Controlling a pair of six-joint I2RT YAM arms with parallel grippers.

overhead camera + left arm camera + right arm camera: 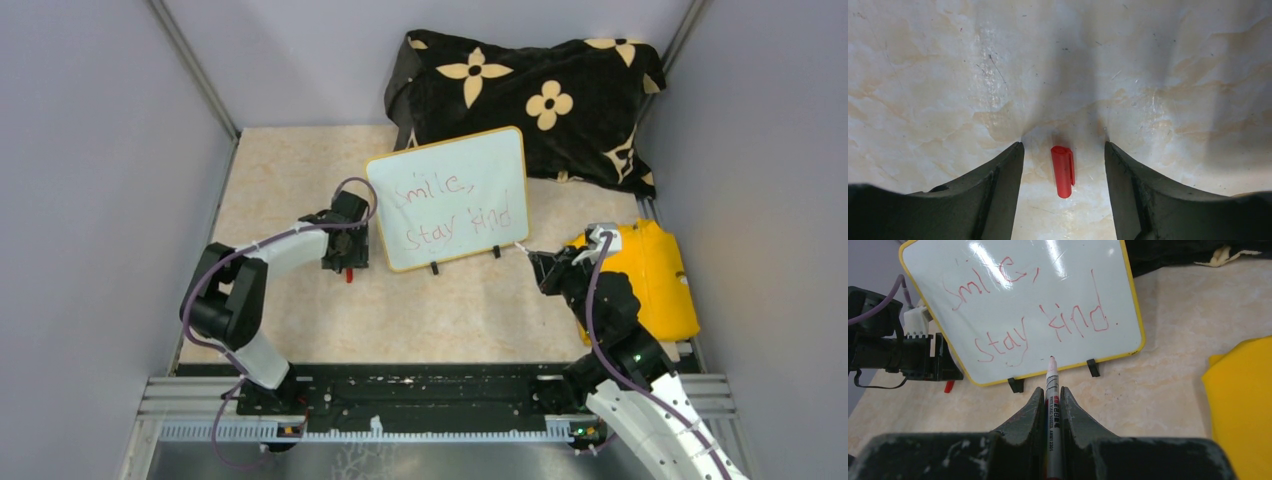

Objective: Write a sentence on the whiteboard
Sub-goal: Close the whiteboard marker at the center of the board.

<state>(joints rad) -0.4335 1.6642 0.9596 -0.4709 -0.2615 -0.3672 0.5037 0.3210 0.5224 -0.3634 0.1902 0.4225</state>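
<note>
The whiteboard point(495, 160) point(1078, 285) stands tilted on two black clip feet at mid-table. On it the sentence point(455, 212) point(1033, 325) reads "Smile, stay kind" in red, in two lines. My right gripper point(537, 256) point(1050, 391) is shut on a white marker point(1052, 376). The marker's tip points at the board's lower edge, just off its surface. My left gripper point(346, 262) point(1064, 146) hangs open low over the table, left of the board. A red marker cap point(1063, 172) point(349, 275) lies between its fingers, with a gap on each side.
A black cloth with cream flowers point(530, 90) is bunched behind the board. A yellow object point(650, 275) point(1243, 405) lies at the right edge, beside my right arm. Grey walls close in the table on the left, right and back.
</note>
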